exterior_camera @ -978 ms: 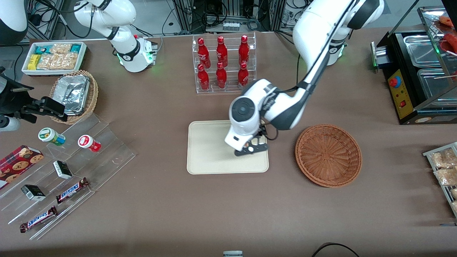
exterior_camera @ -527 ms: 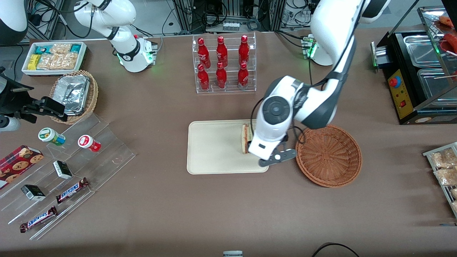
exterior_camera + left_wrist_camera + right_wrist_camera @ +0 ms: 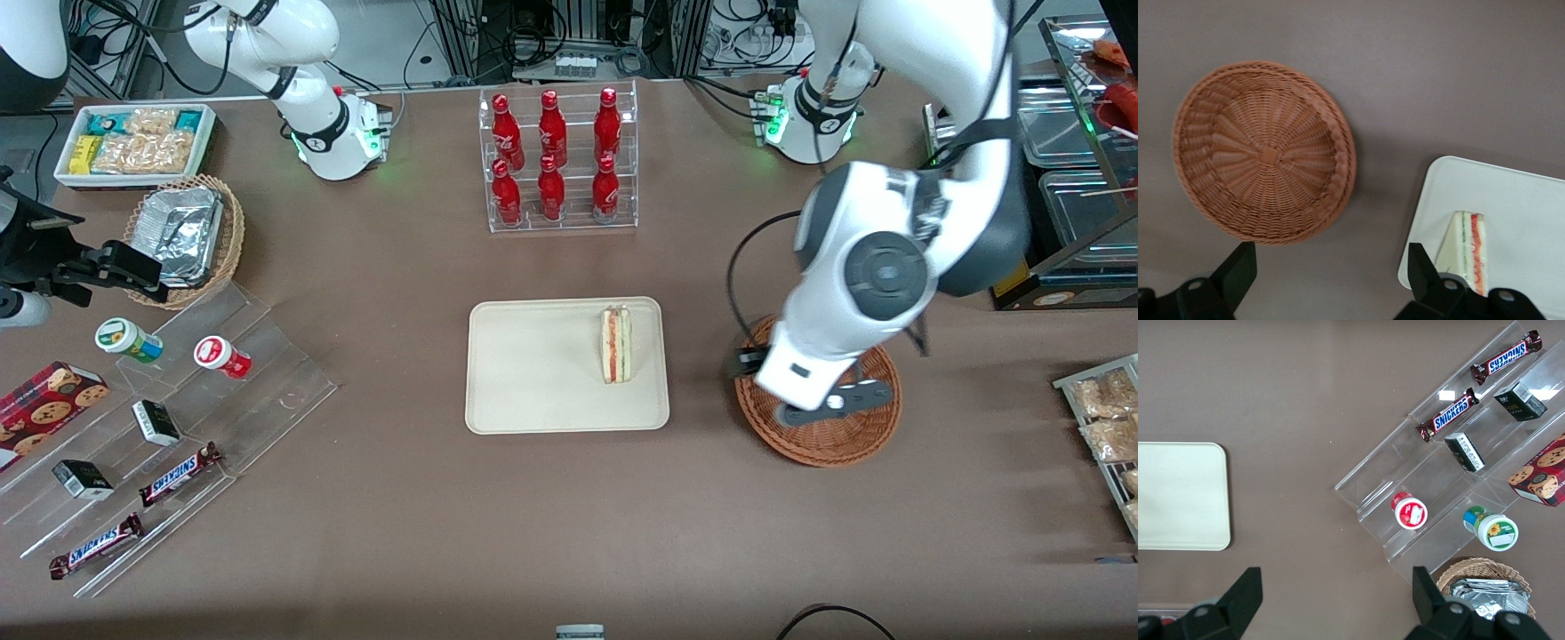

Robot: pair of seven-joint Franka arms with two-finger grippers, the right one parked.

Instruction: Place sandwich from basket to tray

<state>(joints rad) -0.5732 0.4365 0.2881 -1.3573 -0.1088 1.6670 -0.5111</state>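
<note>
basket point(image 3: 822, 444): half under arm | claw point(image 3: 1328, 283): frame-cropped fingers

Sandwich point(image 3: 616, 345) lay on tray point(image 3: 533, 373) by edge nearest basket point(image 3: 822, 444); basket sat empty; gripper point(image 3: 1331, 280) hung open above basket.

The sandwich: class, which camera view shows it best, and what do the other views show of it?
The front view: the whole sandwich lies unobstructed on the tray. The left wrist view shows it partly hidden by the open pincer. The right wrist view shows only a tray corner, no sandwich.

Brown table point(image 3: 400, 533) (cabled racks above)
</note>
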